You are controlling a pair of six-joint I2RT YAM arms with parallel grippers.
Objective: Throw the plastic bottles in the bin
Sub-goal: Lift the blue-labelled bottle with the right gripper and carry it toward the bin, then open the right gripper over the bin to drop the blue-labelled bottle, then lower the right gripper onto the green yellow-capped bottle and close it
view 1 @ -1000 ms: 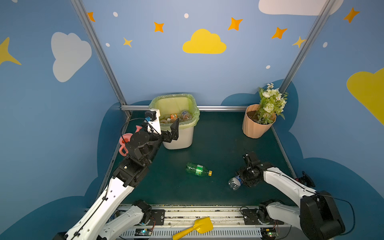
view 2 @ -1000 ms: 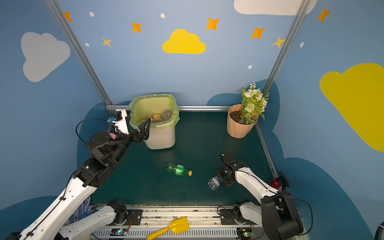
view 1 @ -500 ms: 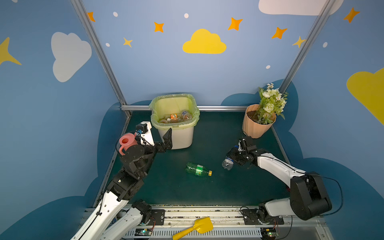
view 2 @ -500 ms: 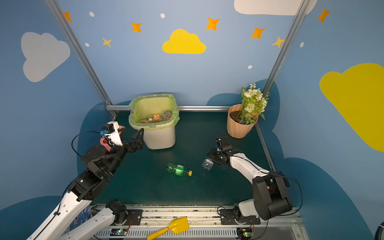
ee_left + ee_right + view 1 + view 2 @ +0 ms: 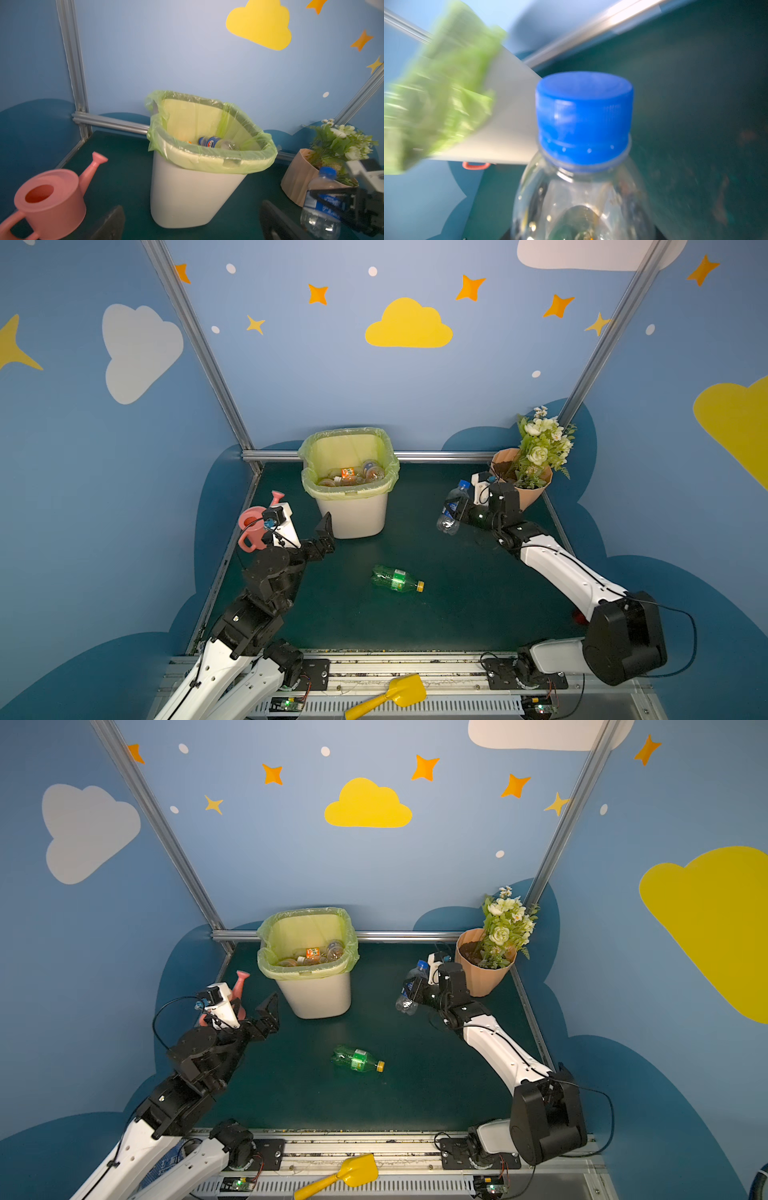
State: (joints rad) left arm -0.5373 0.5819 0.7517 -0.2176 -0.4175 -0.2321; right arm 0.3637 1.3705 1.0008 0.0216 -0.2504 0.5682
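I am clamping my right gripper (image 5: 458, 508) on the blue-labelled middle of a clear bottle (image 5: 448, 520). The bottle is standing nearly upright in the grip, blue cap (image 5: 584, 116) uppermost and leaning a little. In both top views it is sitting between the bin (image 5: 353, 516) and the peach flowerpot (image 5: 536, 494), nearer the pot and well apart from the bin's rim. I cannot tell whether its base is clear of the table (image 5: 457, 605). The right wrist view is showing the cap close up, with the bin's white wall (image 5: 508, 116) blurred behind it.

I am holding my left gripper (image 5: 309, 536) with its jaws wide apart and nothing between them, low and just beside the bin's near left corner. In the left wrist view its 2 dark fingers (image 5: 112, 223) are framing the base of the bin. The pink watering can (image 5: 250, 526) is standing just behind this gripper.

1 green bottle (image 5: 395, 578) is lying on its side on the table, yellow cap pointing right, in front of the bin and between my 2 arms. Several bottles (image 5: 353, 476) are lying inside the bin on its yellow-green liner (image 5: 207, 158). A yellow scoop (image 5: 392, 695) is resting on the front rail.
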